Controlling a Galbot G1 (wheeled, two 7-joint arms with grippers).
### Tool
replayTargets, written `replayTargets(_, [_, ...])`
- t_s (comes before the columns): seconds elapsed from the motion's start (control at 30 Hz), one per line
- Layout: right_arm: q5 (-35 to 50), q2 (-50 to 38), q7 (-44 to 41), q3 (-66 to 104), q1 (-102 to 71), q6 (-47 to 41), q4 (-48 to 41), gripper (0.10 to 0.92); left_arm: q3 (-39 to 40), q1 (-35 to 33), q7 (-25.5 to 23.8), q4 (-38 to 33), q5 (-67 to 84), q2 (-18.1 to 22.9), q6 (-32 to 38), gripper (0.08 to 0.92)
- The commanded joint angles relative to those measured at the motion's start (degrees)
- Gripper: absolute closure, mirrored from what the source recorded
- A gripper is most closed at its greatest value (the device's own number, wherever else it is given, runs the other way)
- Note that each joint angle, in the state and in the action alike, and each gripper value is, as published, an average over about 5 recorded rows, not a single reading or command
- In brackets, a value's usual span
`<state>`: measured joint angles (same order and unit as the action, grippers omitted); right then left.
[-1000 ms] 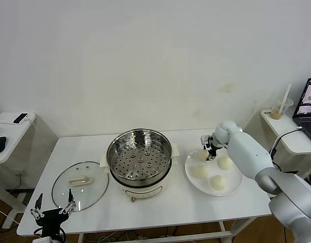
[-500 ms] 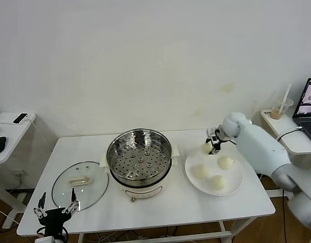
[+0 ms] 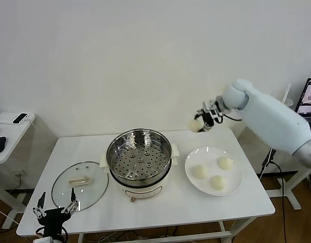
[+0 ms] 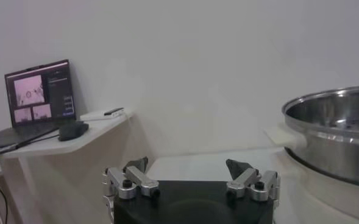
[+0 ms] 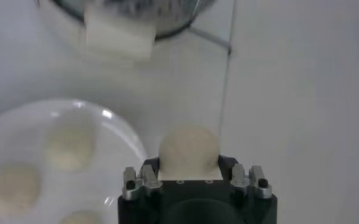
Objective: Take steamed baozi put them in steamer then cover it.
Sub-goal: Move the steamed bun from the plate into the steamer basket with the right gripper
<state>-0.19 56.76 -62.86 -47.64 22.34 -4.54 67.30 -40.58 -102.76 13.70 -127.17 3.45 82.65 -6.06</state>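
My right gripper (image 3: 200,123) is shut on a cream-white baozi (image 3: 195,125) and holds it in the air above the table's back edge, between the steamer and the plate. In the right wrist view the baozi (image 5: 189,151) fills the gap between the jaws of the gripper (image 5: 189,171). Three more baozi (image 3: 200,171) lie on the white plate (image 3: 230,150). The shiny steel steamer (image 3: 139,158) stands open at the table's middle, its perforated tray bare. The glass cover (image 3: 80,185) lies flat on the table left of it. My left gripper (image 3: 53,208) hangs open at the table's front left corner.
A side table with a laptop (image 3: 310,104) and a drink cup (image 3: 280,109) stands at the right. Another small table (image 3: 8,126) with a mouse and a phone stands at the left. In the left wrist view the steamer's rim (image 4: 331,137) shows close by.
My right gripper has lifted one baozi off the plate and carried it up and slightly left, toward the steamer. The left arm has stayed put.
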Motion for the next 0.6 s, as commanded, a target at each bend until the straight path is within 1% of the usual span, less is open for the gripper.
replayTargets(0.03, [6.5, 3.4, 0.0, -5.9, 6.6, -0.3, 4.6, 0.414, 0.0, -0.1, 0.0, 0.2, 0.3, 0.0, 0.0, 0.177])
replayTargets(0.17, [8.5, 9.8, 1.3, -8.6, 7.3, 2.0, 2.6, 0.414, -0.4, 0.3, 0.0, 0.3, 0.9, -0.2, -0.1, 0.177])
replayTargets(0.3, [7.3, 15.9, 1.6, -12.1, 7.8, 5.3, -0.6, 0.418, -1.1, 0.7, 0.0, 0.2, 1.1, -0.4, -0.1, 0.177])
replayTargets(0.6, [-4.3, 21.9, 5.0, -17.0, 4.1, 12.8, -4.5, 0.423, -2.8, 0.7, 0.1, -0.2, 2.2, -0.1, 0.0, 0.177])
